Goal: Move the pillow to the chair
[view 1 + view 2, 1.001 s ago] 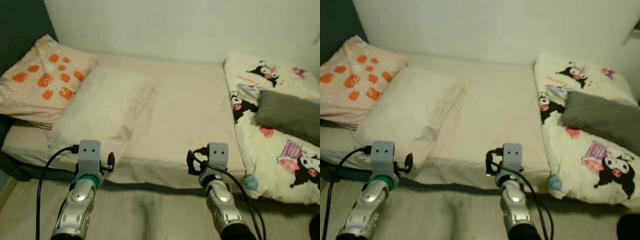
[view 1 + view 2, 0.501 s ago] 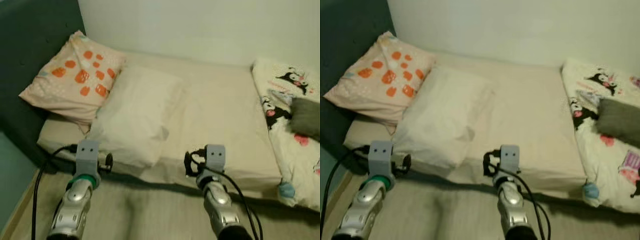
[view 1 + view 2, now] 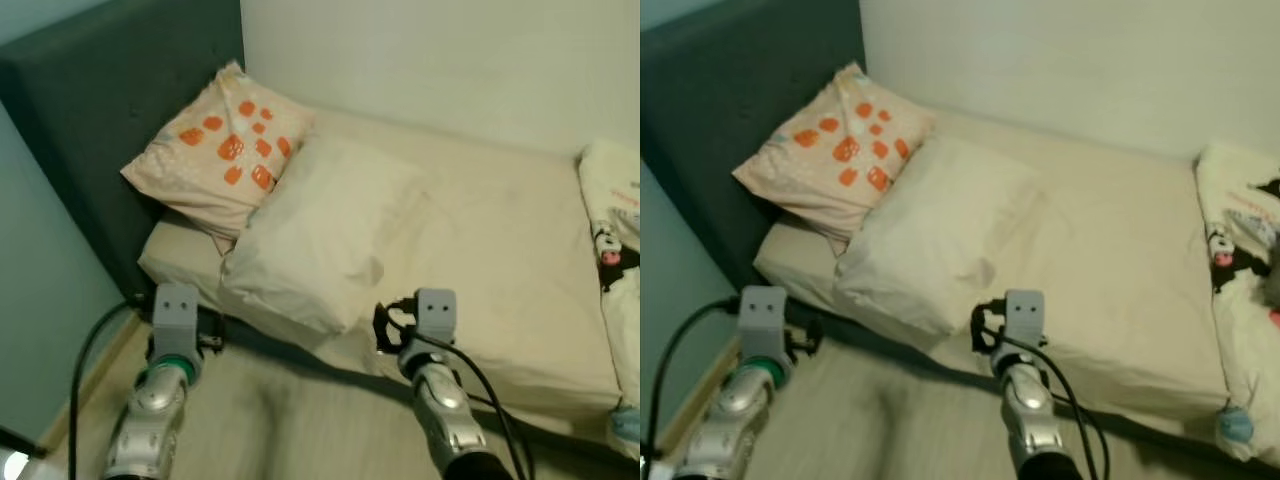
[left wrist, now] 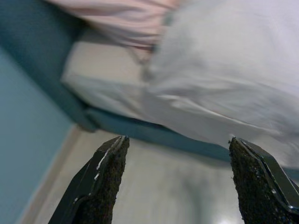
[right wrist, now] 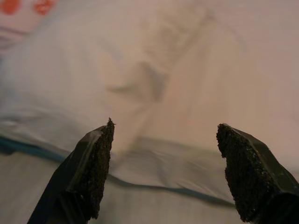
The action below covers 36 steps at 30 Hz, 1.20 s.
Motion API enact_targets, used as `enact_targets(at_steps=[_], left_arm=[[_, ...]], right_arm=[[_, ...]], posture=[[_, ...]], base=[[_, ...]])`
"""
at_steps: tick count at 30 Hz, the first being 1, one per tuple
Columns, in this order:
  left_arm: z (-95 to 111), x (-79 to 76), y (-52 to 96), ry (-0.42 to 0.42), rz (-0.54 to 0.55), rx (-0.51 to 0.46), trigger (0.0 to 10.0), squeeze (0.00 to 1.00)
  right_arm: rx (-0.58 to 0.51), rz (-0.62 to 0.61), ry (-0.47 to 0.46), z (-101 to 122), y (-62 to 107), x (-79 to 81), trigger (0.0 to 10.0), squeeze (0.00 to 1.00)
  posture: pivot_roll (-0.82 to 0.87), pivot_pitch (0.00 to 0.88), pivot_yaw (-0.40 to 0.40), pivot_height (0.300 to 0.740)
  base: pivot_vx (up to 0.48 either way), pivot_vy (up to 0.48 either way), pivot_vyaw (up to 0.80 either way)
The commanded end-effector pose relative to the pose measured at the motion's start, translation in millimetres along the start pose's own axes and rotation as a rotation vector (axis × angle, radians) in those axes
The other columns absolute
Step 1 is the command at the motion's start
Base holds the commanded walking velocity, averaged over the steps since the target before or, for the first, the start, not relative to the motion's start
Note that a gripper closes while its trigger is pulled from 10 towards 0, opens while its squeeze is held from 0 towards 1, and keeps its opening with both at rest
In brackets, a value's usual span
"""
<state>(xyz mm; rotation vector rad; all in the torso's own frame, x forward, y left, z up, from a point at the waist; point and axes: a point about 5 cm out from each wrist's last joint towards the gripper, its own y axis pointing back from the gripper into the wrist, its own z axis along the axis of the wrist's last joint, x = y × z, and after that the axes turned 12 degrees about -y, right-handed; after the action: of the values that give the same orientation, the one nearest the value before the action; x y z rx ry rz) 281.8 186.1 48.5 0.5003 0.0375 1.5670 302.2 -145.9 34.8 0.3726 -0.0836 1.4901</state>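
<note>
bed [image 3: 500, 250] w/ plump cream pillow [image 3: 325, 235]

Plain cream pillow [image 3: 325, 235] flat on bed, overlapping orange-spotted pillow.

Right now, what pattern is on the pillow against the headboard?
Orange blotches on pale peach fabric; clearest in the left eye view.

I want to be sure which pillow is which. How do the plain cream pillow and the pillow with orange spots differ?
The cream pillow is plain; the spotted pillow is pinkish with orange marks. The cream pillow lies flat on the bed, near its front edge; the spotted pillow leans against the dark headboard. The cream pillow overlaps the spotted pillow's lower edge. Both are soft, rectangular and untouched; the left gripper and right gripper are open, short of the bed.
</note>
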Motion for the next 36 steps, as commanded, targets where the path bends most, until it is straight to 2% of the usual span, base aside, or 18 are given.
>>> enact_targets(at_steps=[1,6,13,18,27,33,36], left_arm=[[0,-0.3,0.9,-0.002,-0.007,0.004,10.0,0.00],[-3,1.8,-0.6,0.027,0.019,0.037,10.0,0.00],[-4,1.5,-2.3,-0.008,0.023,0.059,10.0,0.00],[-2,0.7,-1.1,-0.025,0.027,0.035,10.0,0.00],[8,6.8,-0.7,-0.062,0.125,-0.039,10.0,0.00],[9,5.7,0.2,-0.034,0.107,-0.042,10.0,0.00],[10,3.0,0.6,-0.049,0.096,-0.054,10.0,0.00]], right_arm=[[0.017,-0.021,-0.011,-4,1.9,-5.0,10.0,0.00],[0.017,-0.015,-0.011,-3,0.7,-3.5,10.0,0.00],[0.018,-0.012,-0.011,-2,0.4,-3.3,10.0,0.00],[0.025,-0.011,-0.009,-4,1.0,-3.6,10.0,0.00],[0.046,0.001,0.011,-5,-0.3,-1.0,10.0,0.00],[0.047,0.001,0.009,-6,0.8,-1.5,10.0,0.00],[0.050,0.001,0.016,-6,0.6,-1.9,10.0,0.00]], posture=[[0.13,0.010,0.036,0.740],[0.13,0.010,0.033,0.740],[0.13,0.012,0.029,0.740],[0.13,0.012,0.029,0.740],[0.13,0.012,0.021,0.740],[0.12,0.014,0.027,0.740],[0.12,0.016,0.031,0.740]], base=[[0.000,-0.465,0.00],[0.000,-0.279,0.00],[0.000,0.000,0.00],[0.000,0.000,0.00],[0.000,0.000,0.00],[0.000,0.000,0.00],[0.000,0.000,0.00]])
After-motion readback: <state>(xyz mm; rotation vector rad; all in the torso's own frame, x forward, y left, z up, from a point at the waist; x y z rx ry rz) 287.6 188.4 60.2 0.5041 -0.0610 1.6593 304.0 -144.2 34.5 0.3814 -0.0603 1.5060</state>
